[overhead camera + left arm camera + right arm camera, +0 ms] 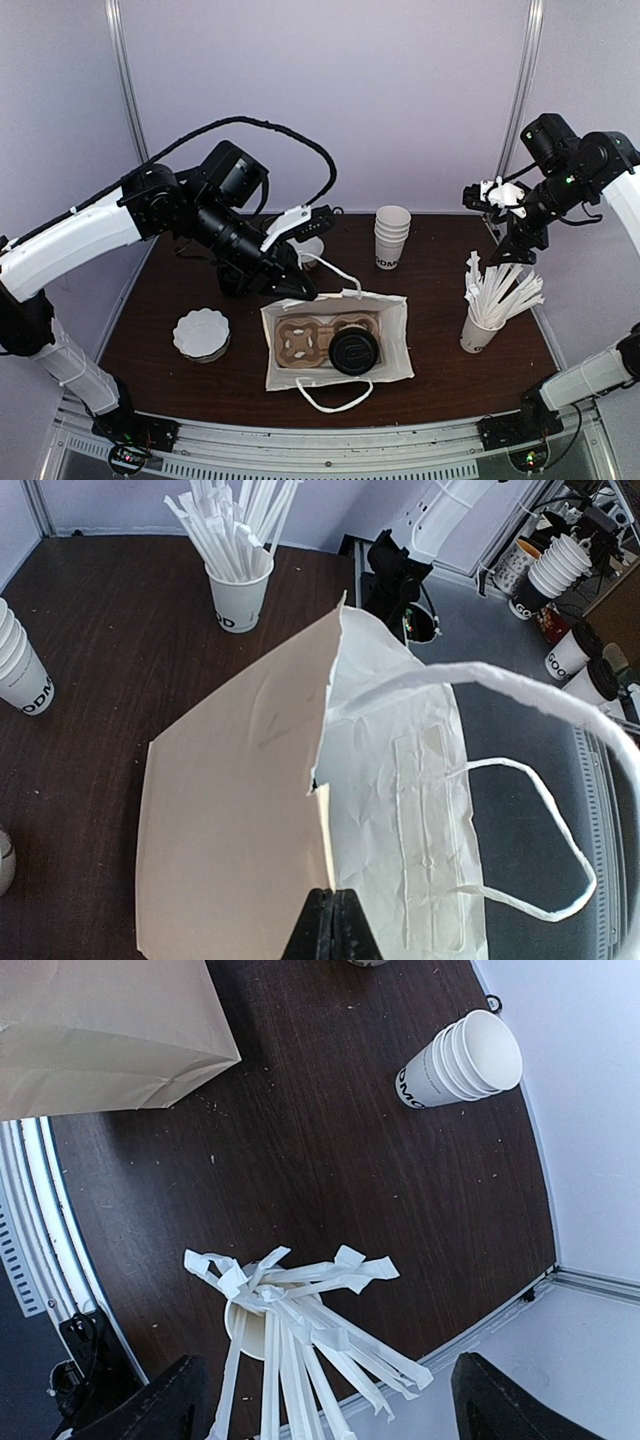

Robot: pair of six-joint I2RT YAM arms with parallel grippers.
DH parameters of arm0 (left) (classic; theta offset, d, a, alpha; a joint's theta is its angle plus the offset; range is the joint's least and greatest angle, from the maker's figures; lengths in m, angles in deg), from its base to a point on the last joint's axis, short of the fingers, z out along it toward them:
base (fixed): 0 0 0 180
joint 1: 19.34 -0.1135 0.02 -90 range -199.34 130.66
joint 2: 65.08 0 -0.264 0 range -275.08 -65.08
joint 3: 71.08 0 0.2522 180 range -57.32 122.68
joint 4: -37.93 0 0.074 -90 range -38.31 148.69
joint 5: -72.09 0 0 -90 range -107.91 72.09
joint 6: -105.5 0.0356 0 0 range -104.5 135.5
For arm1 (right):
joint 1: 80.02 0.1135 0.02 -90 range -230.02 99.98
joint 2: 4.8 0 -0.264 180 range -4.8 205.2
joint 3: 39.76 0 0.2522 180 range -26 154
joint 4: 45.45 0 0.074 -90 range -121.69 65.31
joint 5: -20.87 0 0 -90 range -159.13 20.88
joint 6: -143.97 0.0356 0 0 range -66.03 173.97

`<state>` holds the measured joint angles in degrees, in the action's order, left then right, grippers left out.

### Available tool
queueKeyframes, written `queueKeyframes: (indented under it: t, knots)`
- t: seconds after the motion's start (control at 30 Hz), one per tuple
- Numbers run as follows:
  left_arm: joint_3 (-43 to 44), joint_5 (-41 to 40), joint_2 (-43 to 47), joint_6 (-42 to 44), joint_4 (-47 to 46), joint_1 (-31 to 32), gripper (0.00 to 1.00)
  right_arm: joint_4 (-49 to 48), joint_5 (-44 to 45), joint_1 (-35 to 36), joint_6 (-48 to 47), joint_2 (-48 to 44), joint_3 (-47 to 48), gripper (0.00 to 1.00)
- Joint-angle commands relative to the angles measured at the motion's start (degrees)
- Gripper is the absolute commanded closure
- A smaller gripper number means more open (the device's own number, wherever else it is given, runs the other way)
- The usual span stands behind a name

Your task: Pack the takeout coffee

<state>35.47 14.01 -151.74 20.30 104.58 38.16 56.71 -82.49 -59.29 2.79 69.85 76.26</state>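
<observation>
Holding rim of brown paper bag (396, 345) in clamped left pincer (334, 908); black-lidded white paper cup (353, 351) inside; right pincer (325, 1400) agape, empty; next, likely clean release.

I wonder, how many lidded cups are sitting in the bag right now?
1: a black-lidded cup in the near-right slot of the carrier inside the bag. The other slots that show are empty; the far wall may hide a little.
</observation>
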Motion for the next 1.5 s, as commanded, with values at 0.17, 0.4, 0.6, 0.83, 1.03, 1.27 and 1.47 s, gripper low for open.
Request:
queueKeyframes:
  t: [0.17, 0.4, 0.6, 0.83, 1.03, 1.27, 1.47]
  knots:
    - [0.9, 1.7, 0.2, 0.4, -2.9, 0.4, 1.00, 1.6, -0.3, -0.4, -1.8, -2.9, -3.7, 0.12]
    - [-0.4, 2.3, 2.0, 1.0, -2.9, 3.0, 1.00, 1.8, 1.5, -0.4, -3.4, -4.9, -7.6, 0.13]
    - [-2.0, 2.0, 3.0, 0.6, -2.9, 3.6, 1.00, 1.4, 1.6, -0.4, -3.4, -4.0, -7.2, 0.13]
    - [-2.1, 1.5, 3.3, 1.7, -3.4, 3.6, 1.00, 1.8, 1.4, -0.4, -3.4, -3.9, -7.0, 0.13]
    - [-1.7, -6.5, 1.3, 2.1, -4.2, 3.3, 1.00, 2.5, -0.1, -0.4, -3.6, -3.7, -7.0, 0.13]
    - [0.9, -10.9, -2.3, 2.7, -4.4, 0.0, 1.00, 4.7, -2.3, -0.4, -4.0, -3.7, -7.6, 0.14]
    - [2.1, -11.0, -4.7, 1.7, -7.2, -4.1, 0.93, 6.2, -2.9, -0.5, -3.2, -5.6, -8.1, 0.18]
